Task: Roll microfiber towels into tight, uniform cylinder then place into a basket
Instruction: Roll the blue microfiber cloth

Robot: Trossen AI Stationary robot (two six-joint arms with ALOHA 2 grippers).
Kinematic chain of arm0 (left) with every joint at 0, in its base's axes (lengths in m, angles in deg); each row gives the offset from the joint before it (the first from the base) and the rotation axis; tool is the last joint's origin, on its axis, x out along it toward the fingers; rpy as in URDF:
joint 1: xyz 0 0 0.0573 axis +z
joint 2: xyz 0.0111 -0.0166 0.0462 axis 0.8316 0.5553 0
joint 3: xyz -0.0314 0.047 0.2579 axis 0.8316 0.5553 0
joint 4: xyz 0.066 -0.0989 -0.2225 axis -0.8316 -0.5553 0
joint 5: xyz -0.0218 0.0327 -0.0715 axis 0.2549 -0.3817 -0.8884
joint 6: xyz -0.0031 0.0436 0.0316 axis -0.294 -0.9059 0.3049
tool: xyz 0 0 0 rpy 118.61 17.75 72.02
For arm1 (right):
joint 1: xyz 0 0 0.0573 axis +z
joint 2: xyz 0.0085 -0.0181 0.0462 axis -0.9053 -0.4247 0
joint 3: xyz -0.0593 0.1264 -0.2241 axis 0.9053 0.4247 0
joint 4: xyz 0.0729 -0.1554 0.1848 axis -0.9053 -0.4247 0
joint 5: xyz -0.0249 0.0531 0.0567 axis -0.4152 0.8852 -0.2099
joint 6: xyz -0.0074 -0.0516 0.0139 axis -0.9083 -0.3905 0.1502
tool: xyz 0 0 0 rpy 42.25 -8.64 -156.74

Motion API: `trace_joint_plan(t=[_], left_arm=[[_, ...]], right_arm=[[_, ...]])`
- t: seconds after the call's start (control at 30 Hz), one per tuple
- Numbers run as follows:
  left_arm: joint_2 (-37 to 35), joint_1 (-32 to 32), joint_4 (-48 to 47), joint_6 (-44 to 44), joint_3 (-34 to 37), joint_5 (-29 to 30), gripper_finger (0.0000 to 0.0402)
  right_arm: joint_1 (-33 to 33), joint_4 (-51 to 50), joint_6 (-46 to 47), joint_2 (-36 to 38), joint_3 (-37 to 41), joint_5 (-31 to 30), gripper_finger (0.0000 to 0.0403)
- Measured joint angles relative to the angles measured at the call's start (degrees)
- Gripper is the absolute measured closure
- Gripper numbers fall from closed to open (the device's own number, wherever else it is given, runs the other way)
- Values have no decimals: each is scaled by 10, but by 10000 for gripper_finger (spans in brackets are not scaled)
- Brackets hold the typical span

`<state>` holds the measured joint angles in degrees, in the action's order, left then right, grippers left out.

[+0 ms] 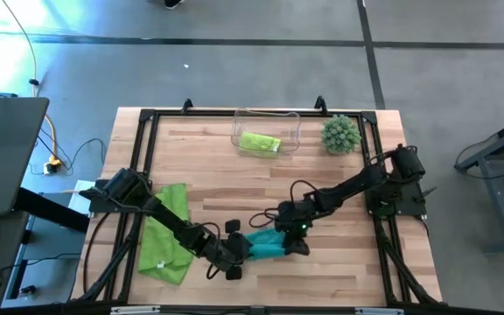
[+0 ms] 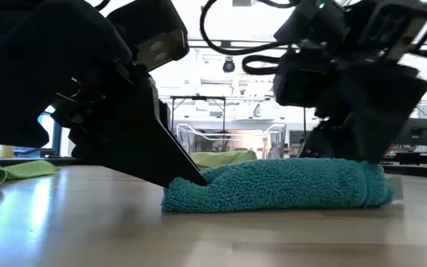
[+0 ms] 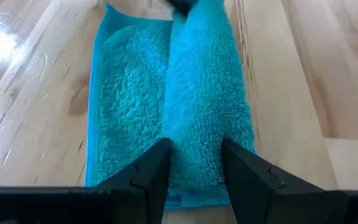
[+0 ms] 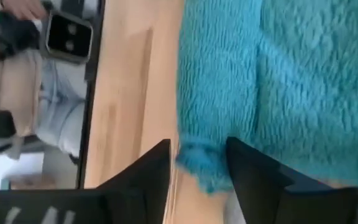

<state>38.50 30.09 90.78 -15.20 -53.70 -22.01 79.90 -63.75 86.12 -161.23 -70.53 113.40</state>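
Here the teal towel (image 1: 268, 246) lies near the table's (image 1: 339, 271) front edge, folded long and partly rolled, so both arms can work its ends. The left gripper (image 3: 194, 171), at its 9 o'clock end, pinches the rolled ridge between its fingers. The right gripper (image 4: 197, 165), at 3 o'clock, straddles a corner with its jaws apart; whether it grips, I cannot tell. At 12 o'clock the basket (image 1: 294, 122) holds 1 green roll (image 1: 260, 143); at 9 o'clock another green towel (image 1: 166, 234) waits flat.

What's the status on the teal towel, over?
Left gripper jaws pinch one end of the teal towel. Right gripper at the other end, jaws astride an edge. Towel partly rolled on the table. One green roll in basket. Nothing blocking.
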Motion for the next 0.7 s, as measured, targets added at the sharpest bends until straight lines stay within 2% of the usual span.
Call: trace_joint_plan(t=[0.1, 0.17, 0.3, 0.5, 0.57, 0.7], left_arm=[[0, 0, 0, 3, 1, -2, 271], [0, 0, 0, 3, 1, -2, 271], [1, 0, 0, 3, 1, -2, 271], [1, 0, 1, 3, 1, -2, 271], [1, 0, 1, 3, 1, -2, 271], [2, 0, 3, 3, 2, -2, 271]], right_arm=[[9, -47, -24, 29, 1, -7, 243], [18, -76, -44, 50, 1, -45, 245], [60, -92, -98, 84, 1, -186, 253], [173, -22, -233, 86, 0, -419, 258], [205, -11, -250, 82, 0, -489, 259], [238, 38, -251, 57, -1, -559, 259]])
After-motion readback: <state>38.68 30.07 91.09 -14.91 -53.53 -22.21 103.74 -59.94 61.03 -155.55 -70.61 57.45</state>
